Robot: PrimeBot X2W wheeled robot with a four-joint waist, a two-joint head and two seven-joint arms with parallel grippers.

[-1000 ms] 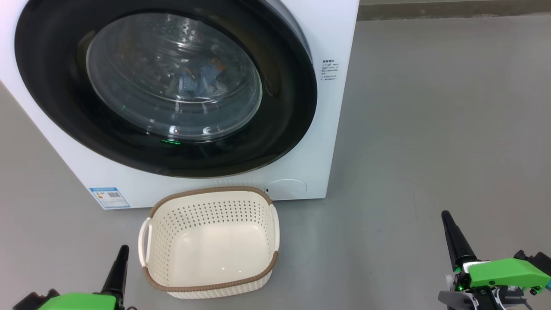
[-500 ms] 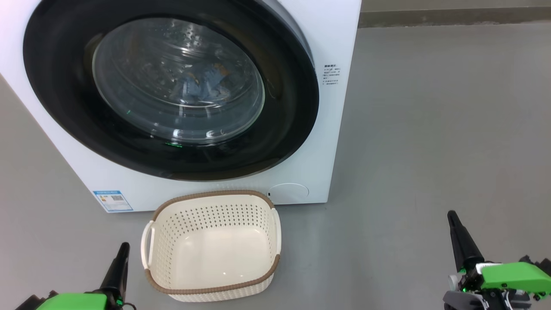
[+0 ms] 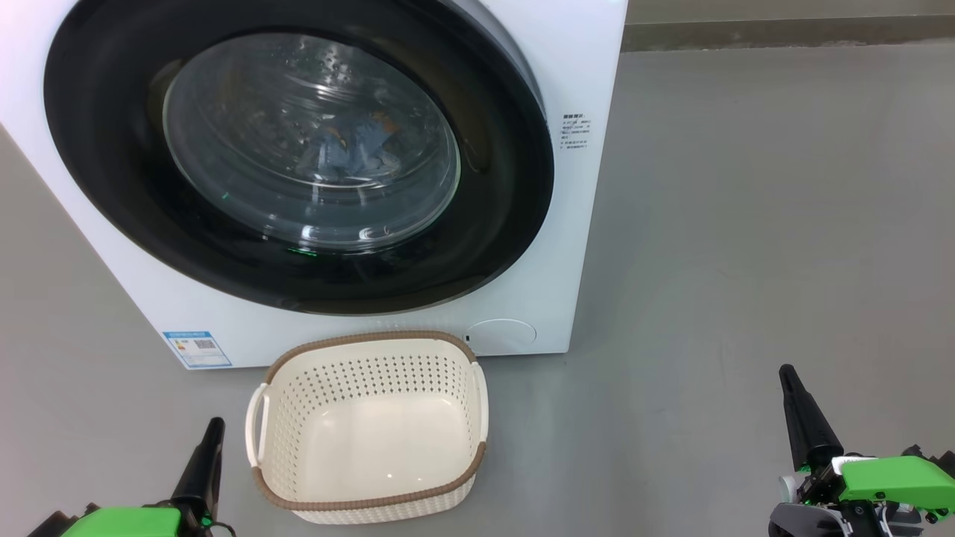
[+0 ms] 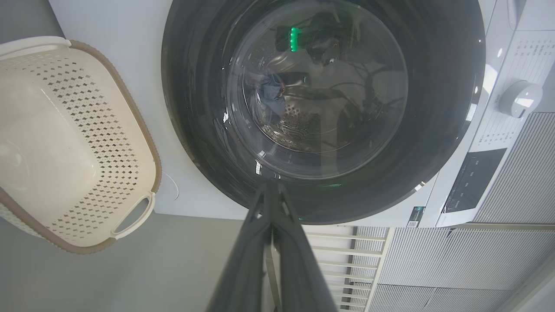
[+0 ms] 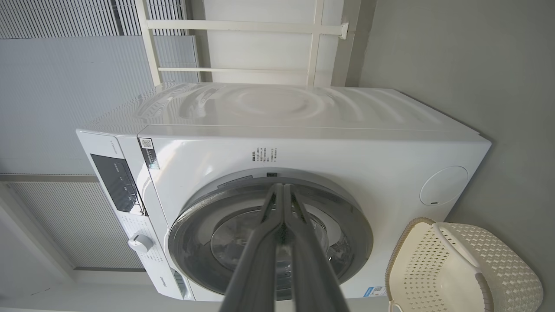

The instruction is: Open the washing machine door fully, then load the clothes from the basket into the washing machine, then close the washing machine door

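Head camera looks forward and down, close in, on the big white front-loading washing machine (image 3: 246, 328) and the small cream perforated plastic basket (image 3: 358, 373). Left wrist camera, rolled sideways, faces the round black-rimmed glass door (image 4: 195, 130) from near; right wrist camera sits farther back, rolled too. All three share door and basket.

Surfaces: gloss plastic and glass over a matt floor.
Big white box-shaped washing machine (image 3: 556, 283), upper left of frame: smooth glossy shell. Its round door (image 3: 500, 224) has a wide black high-gloss rim that reflects like a mirror, and a bulging clear glass window (image 3: 261, 171), smooth with glare spots. Behind the glass is a blue cloth garment (image 3: 358, 145), soft and creased. Small cream rectangular basket (image 3: 373, 369), lower centre: smooth semi-gloss plastic, perforated walls, brown woven-texture rim. Grey floor (image 3: 746, 261): matt, even.
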